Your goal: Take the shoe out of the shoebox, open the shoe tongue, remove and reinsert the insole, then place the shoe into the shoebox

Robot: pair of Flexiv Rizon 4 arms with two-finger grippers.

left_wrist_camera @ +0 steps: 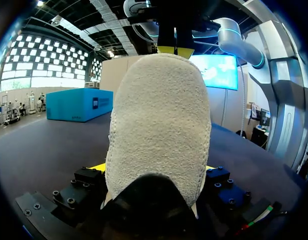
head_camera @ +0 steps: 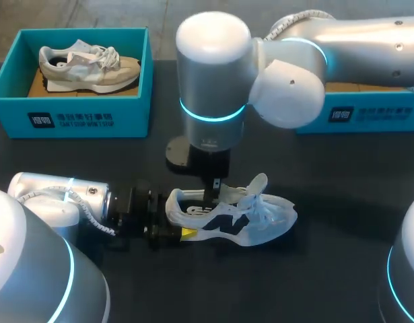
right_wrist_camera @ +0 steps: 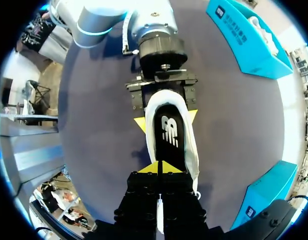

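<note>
At the middle of the black tabletop (head_camera: pixel 341 202), the white mesh sneaker with the dark side logo (head_camera: pixel 260 221) is sitting on its sole, well apart from the teal cardboard shoebox (head_camera: pixel 368 114) behind my right arm. The left gripper (head_camera: pixel 178 232) is clamping the heel from both sides, its yellow tips pressing on the flanks. The right gripper (right_wrist_camera: pixel 159 167) is hanging straight down over the shoe's mouth, its tips drawn together above the black insole (right_wrist_camera: pixel 169 134). Whether they are pinching its edge I cannot tell. By my judgement, the insole step is in hand. Doing it well is calling for a firm, level heel hold and for moving the insole along the shoe's length, flat, without bunching it against the tongue.
</note>
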